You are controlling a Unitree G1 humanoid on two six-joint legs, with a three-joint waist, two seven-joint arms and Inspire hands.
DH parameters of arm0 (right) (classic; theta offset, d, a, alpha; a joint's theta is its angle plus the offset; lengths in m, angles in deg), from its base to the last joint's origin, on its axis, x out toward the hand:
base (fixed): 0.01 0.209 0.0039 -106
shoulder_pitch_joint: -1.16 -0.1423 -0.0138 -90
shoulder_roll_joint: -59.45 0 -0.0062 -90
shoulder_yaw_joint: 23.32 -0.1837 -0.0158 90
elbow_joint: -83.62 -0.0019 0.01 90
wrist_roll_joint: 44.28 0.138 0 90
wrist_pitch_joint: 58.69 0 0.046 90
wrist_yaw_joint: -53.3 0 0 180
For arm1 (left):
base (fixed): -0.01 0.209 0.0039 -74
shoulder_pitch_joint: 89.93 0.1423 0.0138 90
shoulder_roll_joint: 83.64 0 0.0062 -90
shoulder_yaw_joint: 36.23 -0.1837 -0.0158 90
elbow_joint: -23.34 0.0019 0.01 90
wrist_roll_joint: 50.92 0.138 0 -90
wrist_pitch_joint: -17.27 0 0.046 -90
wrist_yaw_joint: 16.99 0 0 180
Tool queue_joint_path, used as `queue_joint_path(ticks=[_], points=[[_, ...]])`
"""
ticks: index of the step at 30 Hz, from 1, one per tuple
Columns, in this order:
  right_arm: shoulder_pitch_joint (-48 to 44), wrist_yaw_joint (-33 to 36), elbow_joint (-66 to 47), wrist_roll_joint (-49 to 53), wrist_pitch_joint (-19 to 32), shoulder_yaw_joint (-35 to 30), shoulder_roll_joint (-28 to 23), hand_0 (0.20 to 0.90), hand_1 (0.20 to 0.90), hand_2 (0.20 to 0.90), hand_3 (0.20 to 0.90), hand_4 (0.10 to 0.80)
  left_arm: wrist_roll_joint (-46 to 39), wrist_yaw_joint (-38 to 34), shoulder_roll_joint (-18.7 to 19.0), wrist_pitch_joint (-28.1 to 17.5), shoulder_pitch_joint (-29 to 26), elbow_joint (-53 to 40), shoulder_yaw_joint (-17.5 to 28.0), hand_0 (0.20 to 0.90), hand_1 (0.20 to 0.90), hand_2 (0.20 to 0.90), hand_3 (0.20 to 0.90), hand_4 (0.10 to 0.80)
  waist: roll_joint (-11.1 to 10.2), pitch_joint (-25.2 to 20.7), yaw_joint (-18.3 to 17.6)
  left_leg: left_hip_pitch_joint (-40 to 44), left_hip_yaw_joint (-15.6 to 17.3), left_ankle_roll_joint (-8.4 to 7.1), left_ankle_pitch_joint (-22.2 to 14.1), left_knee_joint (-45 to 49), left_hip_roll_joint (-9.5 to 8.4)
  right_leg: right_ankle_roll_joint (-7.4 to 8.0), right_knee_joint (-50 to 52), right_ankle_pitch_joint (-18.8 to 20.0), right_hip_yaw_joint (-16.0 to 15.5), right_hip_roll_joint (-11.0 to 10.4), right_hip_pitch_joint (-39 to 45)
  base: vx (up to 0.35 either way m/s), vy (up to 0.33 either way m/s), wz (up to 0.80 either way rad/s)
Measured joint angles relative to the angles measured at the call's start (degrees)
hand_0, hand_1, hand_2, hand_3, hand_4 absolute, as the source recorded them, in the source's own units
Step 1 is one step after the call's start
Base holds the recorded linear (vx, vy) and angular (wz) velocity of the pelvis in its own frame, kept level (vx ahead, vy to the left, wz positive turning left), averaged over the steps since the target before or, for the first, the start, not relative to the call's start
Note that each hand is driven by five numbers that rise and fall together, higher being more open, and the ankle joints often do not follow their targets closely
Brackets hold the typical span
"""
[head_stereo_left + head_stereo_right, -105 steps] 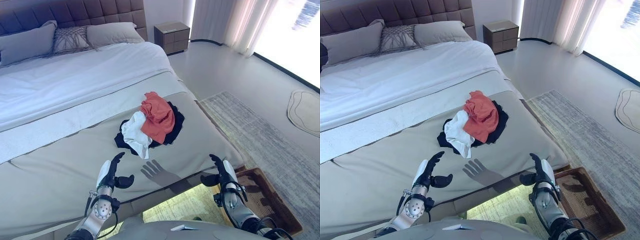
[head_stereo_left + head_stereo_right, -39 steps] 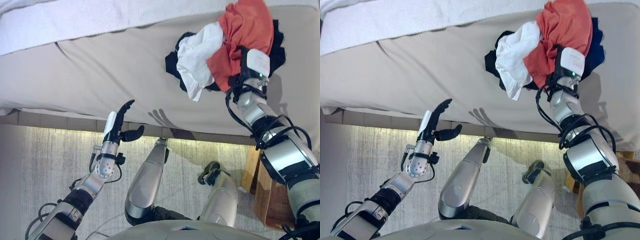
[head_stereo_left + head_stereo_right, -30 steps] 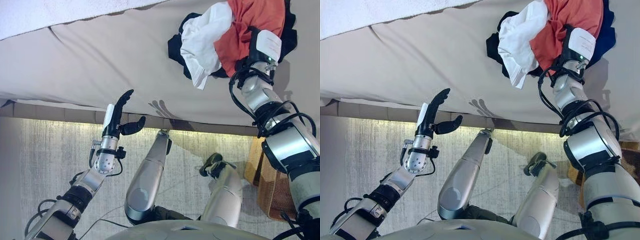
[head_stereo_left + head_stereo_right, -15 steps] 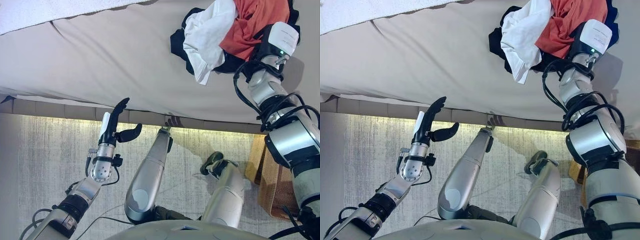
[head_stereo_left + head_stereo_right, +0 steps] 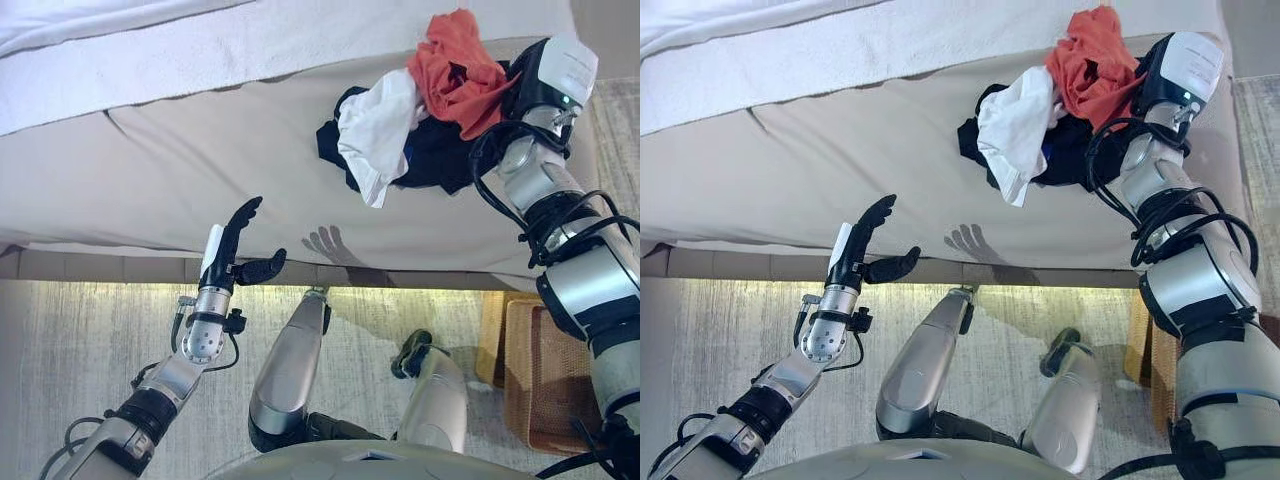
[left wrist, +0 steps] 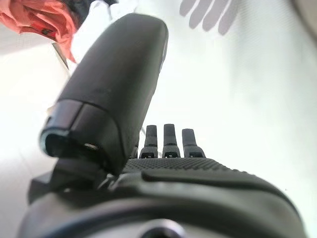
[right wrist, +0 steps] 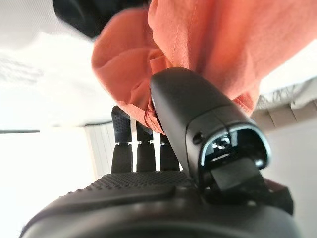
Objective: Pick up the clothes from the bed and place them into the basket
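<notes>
A pile of clothes lies on the bed's beige cover (image 5: 150,170) near its right front corner: an orange garment (image 5: 455,70) on top, a white one (image 5: 372,130) and a dark one (image 5: 430,155). My right hand (image 5: 545,85) is at the pile's right side. In the right wrist view the thumb (image 7: 198,114) and fingers (image 7: 138,148) pinch the orange garment (image 7: 198,44), which stands bunched up. My left hand (image 5: 232,250) is open and empty over the bed's front edge, its fingers (image 6: 163,139) straight. The wicker basket (image 5: 545,370) stands on the floor at the right, below the bed's corner.
A white sheet band (image 5: 150,60) crosses the bed behind the beige cover. A pale patterned rug (image 5: 80,350) covers the floor in front of the bed. The bed's front edge (image 5: 120,265) runs across the middle of the view.
The camera has shifted. My right hand has closed on the orange garment and pulled it up into a bunch off the pile. My left hand has stayed open.
</notes>
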Motion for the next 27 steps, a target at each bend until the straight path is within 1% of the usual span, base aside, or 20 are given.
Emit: queue_joint_path(ticks=[1,2,4,6,8,10,13,15,16,19,21,24,27], points=[[0.0,0.0,-0.4,0.0,0.2,0.0,-0.5,0.300,0.300,0.300,0.200,0.100,0.0,0.0,0.0,0.3,0.0,0.0,0.3,0.900,0.900,0.900,0.900,0.800,-0.1,0.0,0.0,0.9,0.1,-0.13,0.3,-1.0,0.13,0.27,-1.2,0.6,-0.3,0.2,1.0,0.085,0.029,-0.10],[0.0,0.0,-1.1,0.0,0.5,0.0,-1.7,0.300,0.300,0.300,0.200,0.100,0.0,0.2,0.0,1.1,-0.2,-0.2,0.7,0.900,0.900,0.900,0.900,0.800,-0.2,-0.1,-0.4,2.8,0.2,-0.24,0.8,-2.7,0.22,0.86,-3.4,1.6,-0.7,0.5,3.2,0.147,0.010,-0.02],[0.0,-0.3,-3.3,1.2,0.6,-0.6,-3.6,0.300,0.300,0.300,0.200,0.100,0.0,0.7,0.0,2.6,0.3,-0.8,1.8,0.900,0.900,0.900,0.900,0.800,-0.6,-0.2,-0.9,7.1,0.8,-0.46,1.8,-6.3,0.51,1.57,-8.0,3.7,-0.9,1.4,7.8,0.156,0.018,-0.13],[0.0,-0.4,-6.0,2.0,1.4,-2.3,-5.9,0.300,0.300,0.300,0.200,0.100,0.0,1.1,0.5,3.6,0.2,-1.5,2.7,0.900,0.900,0.900,0.900,0.800,-1.4,-0.6,-1.4,10.6,1.9,-0.51,1.8,-8.7,0.93,1.90,-12.3,5.2,-0.8,2.2,11.6,0.149,0.031,-0.24],[-0.5,-0.4,-6.9,3.4,2.2,-3.7,-8.3,0.300,0.300,0.300,0.200,0.100,0.0,1.5,1.2,4.7,-0.5,-1.5,3.0,0.900,0.900,0.900,0.900,0.800,-2.7,-1.5,-1.8,13.9,2.3,-0.55,1.9,-10.9,0.94,2.11,-15.9,6.5,-0.9,2.6,15.2,0.123,0.032,-0.12],[-0.7,-0.4,-6.8,4.3,2.5,-4.8,-9.3,0.300,0.300,0.300,0.200,0.100,0.0,1.6,2.3,4.9,-0.1,-1.3,3.1,0.900,0.900,0.900,0.900,0.800,-5.2,-5.1,-3.0,14.1,2.7,-0.54,1.9,-12.6,0.96,2.43,-18.9,7.0,-1.2,3.0,15.9,0.133,0.032,-0.07],[-2.8,-0.5,-6.8,4.6,3.1,-5.0,-13.1,0.300,0.300,0.300,0.200,0.100,-0.1,2.0,2.2,5.2,-0.9,-0.9,3.2,0.900,0.900,0.900,0.900,0.800,-6.5,-6.1,-4.2,17.2,3.3,-0.54,2.0,-14.5,1.10,2.27,-23.6,8.9,-1.6,3.6,20.1,0.124,0.023,-0.08],[-3.4,-0.5,-6.9,4.7,4.1,-5.0,-15.4,0.300,0.300,0.300,0.200,0.100,-0.1,2.0,2.2,5.6,-0.8,-0.5,3.1,0.900,0.900,0.900,0.900,0.800,-7.3,-8.3,-5.1,17.9,3.7,-0.54,2.0,-16.1,1.15,2.39,-26.0,9.6,-1.7,4.0,21.0,0.074,0.010,-0.07],[-3.5,-0.5,-6.9,5.0,4.3,-5.0,-15.9,0.300,0.300,0.300,0.200,0.100,-0.1,2.0,2.2,5.6,-0.8,-0.4,3.1,0.900,0.900,0.900,0.900,0.800,-7.6,-8.9,-5.3,18.0,3.8,-0.54,2.0,-16.3,1.16,2.39,-26.5,9.7,-1.7,4.0,21.2,0.070,0.000,-0.16],[-3.8,-0.6,-8.8,6.9,4.6,-5.0,-18.2,0.300,0.300,0.300,0.200,0.100,-0.6,2.1,2.2,5.8,-0.3,1.3,3.1,0.900,0.900,0.900,0.900,0.800,-7.7,-9.5,-7.1,21.1,5.7,-0.53,2.0,-17.5,1.41,2.23,-27.5,10.3,-0.5,4.2,23.0,0.059,-0.004,-0.25],[-3.8,-0.6,-9.6,7.6,4.6,-5.0,-18.8,0.300,0.300,0.300,0.200,0.100,-0.6,2.1,2.1,5.9,0.1,3.0,2.9,0.900,0.900,0.900,0.900,0.800,-7.8,-11.4,-8.5,21.7,6.6,-0.53,2.0,-19.0,1.68,2.49,-29.2,10.9,0.4,4.6,23.0,0.008,0.009,-0.25],[-3.8,-0.7,-10.4,7.9,4.5,-5.0,-19.8,0.300,0.300,0.300,0.200,0.100,-0.7,2.2,2.1,6.0,0.2,3.4,2.9,0.900,0.900,0.900,0.900,0.800,-7.8,-11.7,-9.9,22.8,8.5,-0.53,2.0,-20.0,2.34,2.39,-31.1,12.1,1.7,5.3,23.4,-0.012,0.011,-0.30],[-3.7,-0.8,-11.2,7.9,4.5,-5.0,-20.2,0.300,0.300,0.300,0.200,0.100,-0.7,2.2,1.8,6.0,0.1,3.4,2.9,0.900,0.900,0.900,0.900,0.800,-7.8,-12.0,-12.4,23.9,9.9,-0.53,2.0,-21.2,2.89,2.35,-32.7,12.9,3.4,6.0,23.5,-0.012,0.022,-0.32]])
